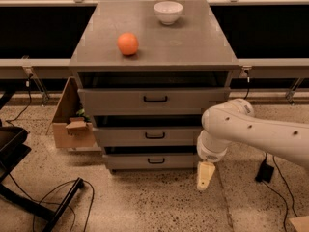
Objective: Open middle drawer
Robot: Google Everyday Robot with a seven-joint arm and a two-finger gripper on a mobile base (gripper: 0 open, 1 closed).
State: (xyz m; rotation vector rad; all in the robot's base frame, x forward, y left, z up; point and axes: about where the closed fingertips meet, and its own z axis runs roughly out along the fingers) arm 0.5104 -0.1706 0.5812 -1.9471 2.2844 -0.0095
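The middle drawer (149, 136) is a shallow grey front with a small black bar handle (155, 136), between the taller top drawer (153, 100) and the lowest drawer (153, 160). All three fronts sit nearly flush. My gripper (204, 176) hangs low at the cabinet's right front corner, cream fingers pointing down at the floor, right of and below the middle handle, touching nothing. My white arm (251, 132) reaches in from the right.
An orange (128, 43) and a white bowl (168, 12) sit on the cabinet top (193, 47). An open cardboard box (70, 120) stands left of the cabinet. Black cables and a chair base (29, 197) lie on the floor at left. A black box (264, 172) lies right.
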